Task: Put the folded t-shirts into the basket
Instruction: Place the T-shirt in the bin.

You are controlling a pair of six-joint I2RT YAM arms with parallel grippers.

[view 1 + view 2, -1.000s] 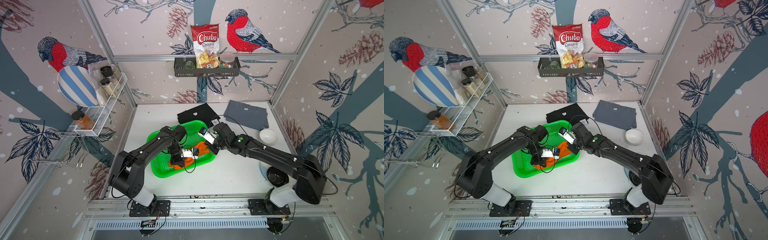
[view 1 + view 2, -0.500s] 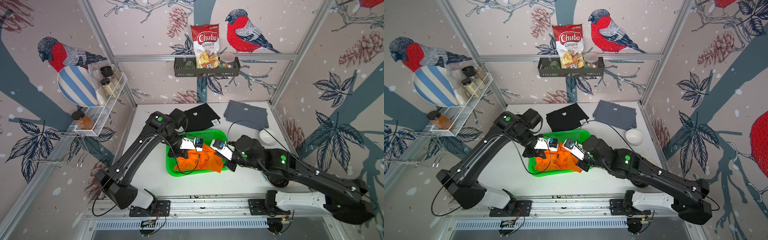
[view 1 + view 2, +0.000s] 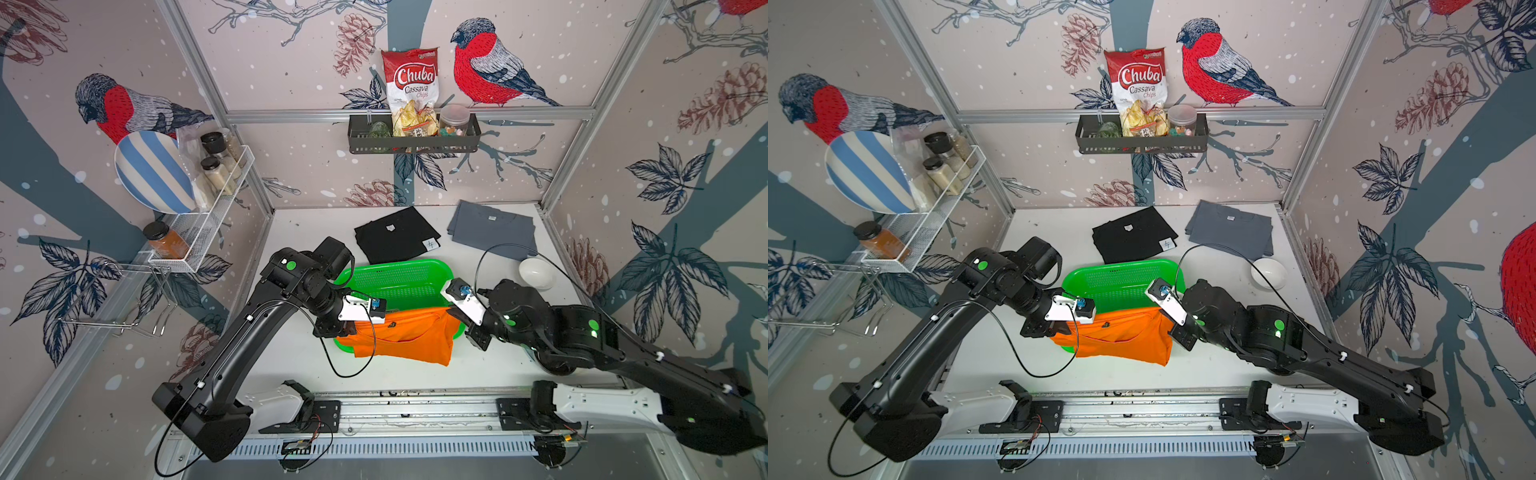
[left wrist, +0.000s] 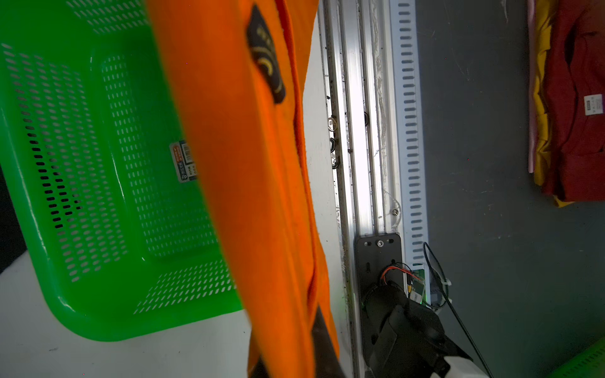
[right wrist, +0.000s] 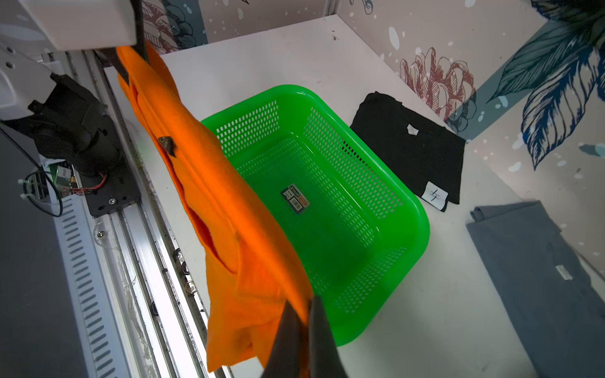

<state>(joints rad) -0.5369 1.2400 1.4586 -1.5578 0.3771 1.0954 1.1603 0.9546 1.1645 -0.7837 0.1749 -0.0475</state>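
In a top view the orange t-shirt [image 3: 403, 338] had lifted since half a second earlier, hanging over the green basket's [image 3: 399, 270] near rim between the left gripper [image 3: 352, 327] and right gripper [image 3: 455, 319], both clenched on it. The left wrist view showed the basket floor bare. The right wrist view showed the black t-shirt [image 5: 409, 153] and grey t-shirt [image 5: 540, 278] by the table's [image 5: 442, 311] far edge, so seemingly none was stowed yet.

In both top views three t-shirts are counted — one orange t-shirt [image 3: 403, 343], one black t-shirt [image 3: 395, 239], one grey t-shirt [image 3: 494, 230]. One green basket [image 3: 395, 276] is seen. One white bowl [image 3: 536, 273], one chip bag [image 3: 410, 87] and one striped plate [image 3: 153, 170] are also counted — likewise one black shelf [image 3: 413, 144] and one white rack [image 3: 216, 208].
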